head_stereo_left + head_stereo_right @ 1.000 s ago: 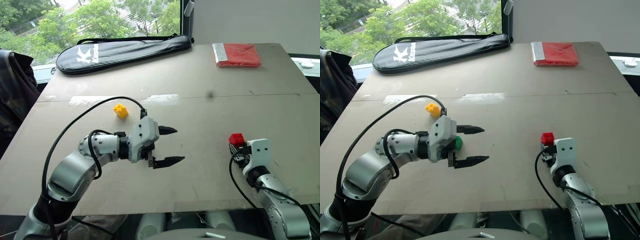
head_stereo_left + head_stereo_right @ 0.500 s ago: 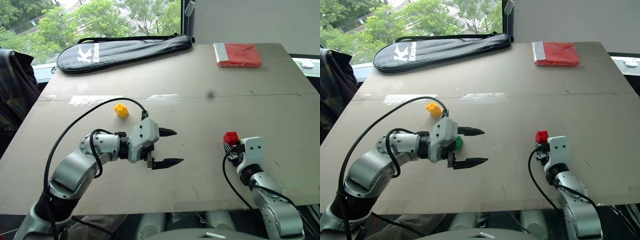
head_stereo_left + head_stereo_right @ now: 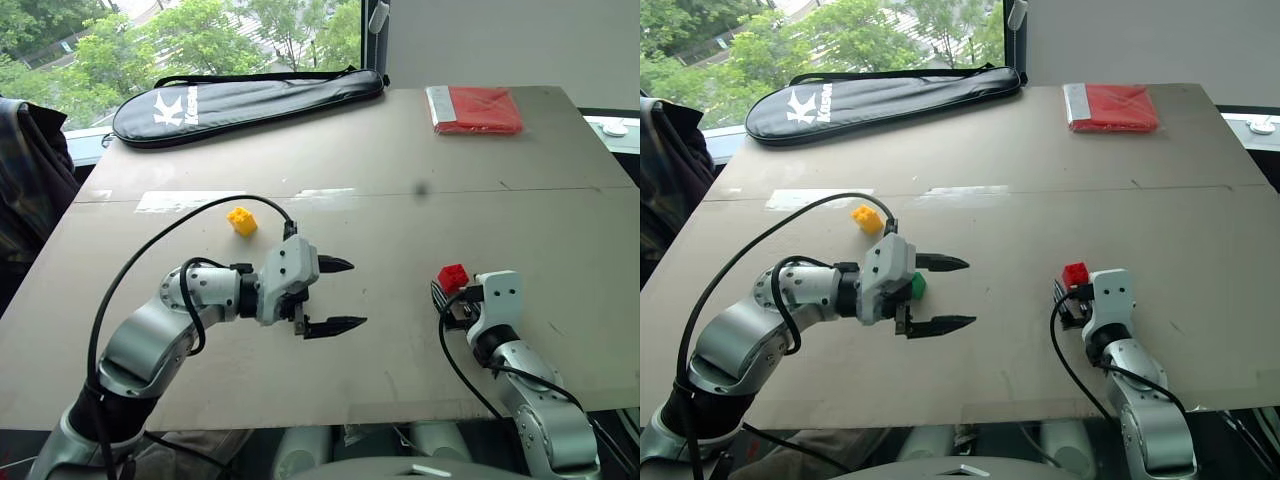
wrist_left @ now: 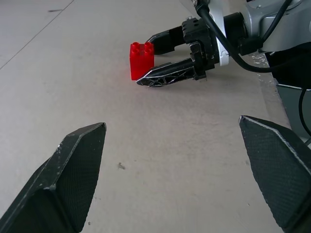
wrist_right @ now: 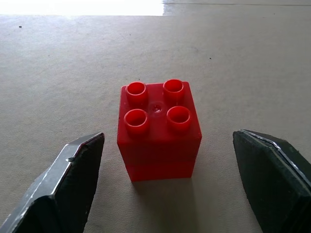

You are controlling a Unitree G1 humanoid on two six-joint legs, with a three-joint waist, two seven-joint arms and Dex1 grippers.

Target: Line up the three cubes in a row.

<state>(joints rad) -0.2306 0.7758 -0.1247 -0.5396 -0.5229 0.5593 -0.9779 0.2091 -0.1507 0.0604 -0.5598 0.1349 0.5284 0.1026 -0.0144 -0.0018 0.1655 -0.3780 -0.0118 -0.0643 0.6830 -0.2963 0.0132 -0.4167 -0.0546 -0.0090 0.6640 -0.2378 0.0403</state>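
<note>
Fingers of the right gripper (image 5: 165, 179) stand spread wide on either side of the red cube (image 5: 158, 128), with clear gaps between each pad and the brick's sides; nothing is pinched. The red cube sits upright on the table (image 3: 400, 150), studs up, between the fingertips and free of both. From the left wrist view the same cube (image 4: 141, 59) shows just ahead of the right gripper's near fingertip, close to it, though contact there cannot be told.

Across from it, toward the robot's left, the left gripper (image 3: 334, 294) hangs over the table, pointing toward the right arm, its two black fingers parted wide and holding nothing. The green cube (image 3: 916, 286) lies just behind this gripper's body, mostly hidden by it. Farther out from the left gripper, beyond its cable, the yellow cube (image 3: 241, 220) rests alone on the board, well apart from the red one.

Past all three cubes, at the far edge of the table, a black racket bag (image 3: 250, 100) lies on the left gripper's side and a flat red packet (image 3: 478, 109) on the right gripper's side.
</note>
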